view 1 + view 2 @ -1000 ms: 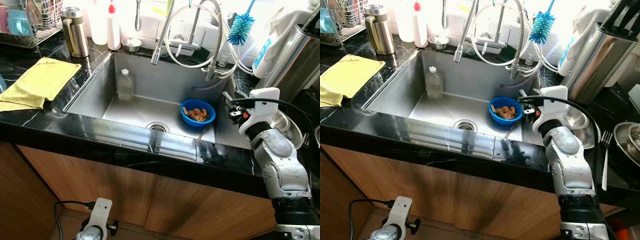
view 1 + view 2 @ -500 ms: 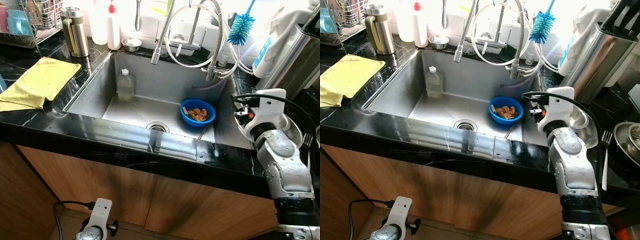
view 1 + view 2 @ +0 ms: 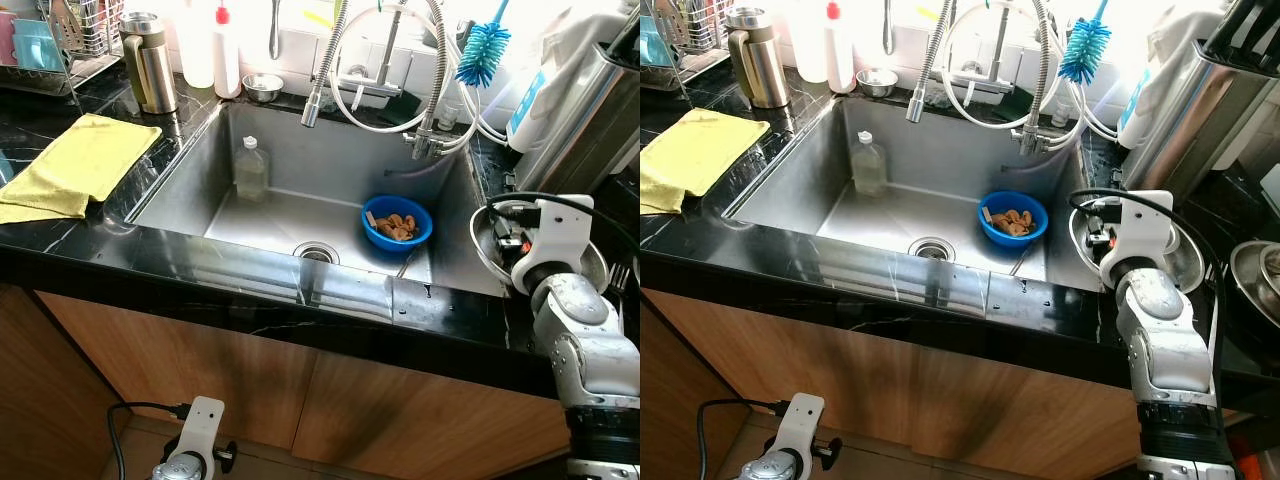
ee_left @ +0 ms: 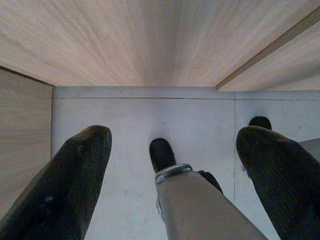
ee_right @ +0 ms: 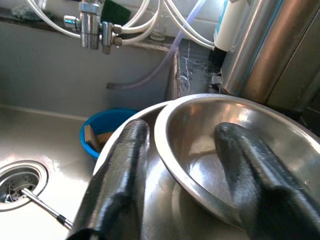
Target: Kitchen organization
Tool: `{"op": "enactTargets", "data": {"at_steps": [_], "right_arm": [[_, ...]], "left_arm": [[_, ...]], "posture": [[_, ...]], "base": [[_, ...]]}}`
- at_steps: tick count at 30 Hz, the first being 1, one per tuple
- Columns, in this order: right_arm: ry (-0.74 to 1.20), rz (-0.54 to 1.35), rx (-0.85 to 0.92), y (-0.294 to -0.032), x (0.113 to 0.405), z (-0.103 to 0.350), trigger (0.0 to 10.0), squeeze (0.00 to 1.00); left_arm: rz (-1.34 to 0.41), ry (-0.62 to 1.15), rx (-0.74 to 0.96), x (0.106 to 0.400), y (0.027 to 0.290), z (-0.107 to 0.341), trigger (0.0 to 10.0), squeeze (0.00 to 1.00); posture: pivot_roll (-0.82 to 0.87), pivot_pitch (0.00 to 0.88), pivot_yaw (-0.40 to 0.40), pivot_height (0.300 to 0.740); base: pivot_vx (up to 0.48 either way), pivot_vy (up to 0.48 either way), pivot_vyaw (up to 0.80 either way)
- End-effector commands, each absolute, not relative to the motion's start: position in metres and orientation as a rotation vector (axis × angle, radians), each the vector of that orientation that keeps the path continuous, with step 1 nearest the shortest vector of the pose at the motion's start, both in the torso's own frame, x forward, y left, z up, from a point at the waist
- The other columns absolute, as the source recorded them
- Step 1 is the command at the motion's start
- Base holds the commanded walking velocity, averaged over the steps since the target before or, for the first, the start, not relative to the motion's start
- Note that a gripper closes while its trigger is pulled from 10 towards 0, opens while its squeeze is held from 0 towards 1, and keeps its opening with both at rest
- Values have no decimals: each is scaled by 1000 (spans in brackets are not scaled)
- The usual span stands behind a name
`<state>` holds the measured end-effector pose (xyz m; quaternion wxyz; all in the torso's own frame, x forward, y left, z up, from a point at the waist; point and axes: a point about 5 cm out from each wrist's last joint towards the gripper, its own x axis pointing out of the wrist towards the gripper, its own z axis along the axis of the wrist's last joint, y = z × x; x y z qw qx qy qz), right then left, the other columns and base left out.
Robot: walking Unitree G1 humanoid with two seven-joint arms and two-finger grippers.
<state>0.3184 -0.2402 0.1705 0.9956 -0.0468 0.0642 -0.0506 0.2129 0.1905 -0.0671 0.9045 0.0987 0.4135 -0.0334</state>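
With no writing legible, right claw [image 5: 180,175] straddles steel bowl [image 5: 235,150] rim.

Right claw [image 5: 182,165] reaches forward, fingers spread; left claw [image 4: 175,165] hangs gaping.

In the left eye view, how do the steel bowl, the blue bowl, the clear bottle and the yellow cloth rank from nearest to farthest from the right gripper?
1. Steel bowl: right counter, at the right gripper, whose fingers straddle its rim.
2. Blue bowl: sink floor, right side.
3. Clear bottle: sink's back left corner.
4. Yellow cloth: left counter, farthest.
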Motion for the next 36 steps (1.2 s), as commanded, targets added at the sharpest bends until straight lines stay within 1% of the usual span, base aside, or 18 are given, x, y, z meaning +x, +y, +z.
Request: {"op": "enactTargets", "data": {"at_steps": [1,2,3,26,36], "right_arm": [[114,-112,-105,-247,315,180,10000,569],[119,-107,-110,-247,315,180,10000,569],[126,-108,-112,-248,315,179,10000,0],[189,-56,-162,-254,316,186,10000,0],[213,-22,-182,-254,319,188,10000,0]], "left_arm": [[-81,880,199,210,188,-70,10000,0],[-82,880,199,210,188,-70,10000,0],[-82,880,199,210,188,-69,10000,0],[-82,882,193,211,188,-69,10000,0],[-86,882,193,211,188,-69,10000,0]], "posture": [[155,101,-130,736],[155,101,-130,736],[154,101,-130,736],[144,111,-125,736],[143,100,-123,736]], "base": [[0,0,0],[0,0,0],[0,0,0],[0,0,0],[0,0,0]]}}
